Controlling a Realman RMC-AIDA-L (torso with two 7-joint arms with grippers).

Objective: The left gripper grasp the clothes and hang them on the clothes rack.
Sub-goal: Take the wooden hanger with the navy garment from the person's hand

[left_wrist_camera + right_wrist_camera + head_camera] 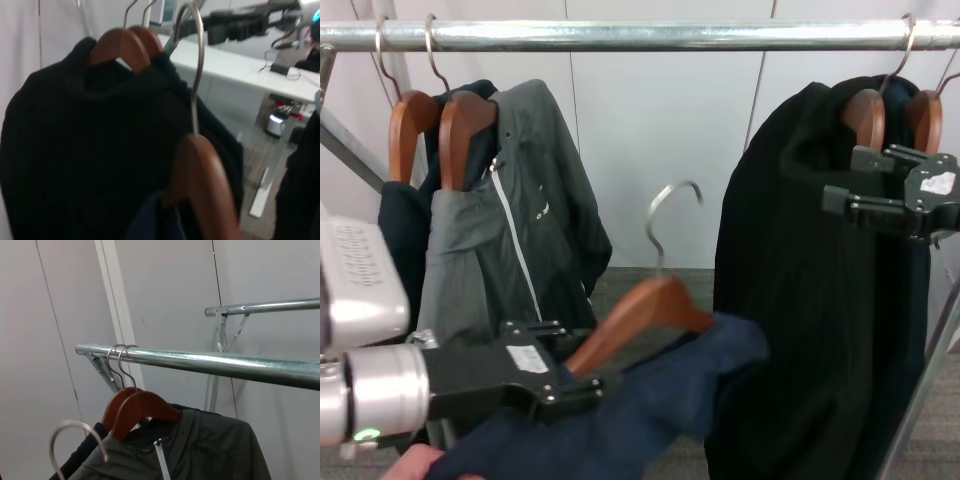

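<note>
Left gripper [565, 385] open around the clothes [650, 410] at the hanger shoulder: pinch, lift toward 12 o'clock, level the hook, drop it over the clothes rack [650, 35] between the grey jacket [520, 230] and black coat [800, 280]; right gripper [850, 185] parked at 3 o'clock, spread.

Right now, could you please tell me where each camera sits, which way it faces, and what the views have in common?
Head view: from the robot's head, facing the rack; the left claw is open at the navy shirt's hanger, and the right claw hangs by the black coat.
Left wrist view: looks along the shirt's hanger at the coat; no claw of its own shows.
Right wrist view: faces the rack and the grey jacket.
Shared: the shirt hanger's hook appears in all three.
</note>
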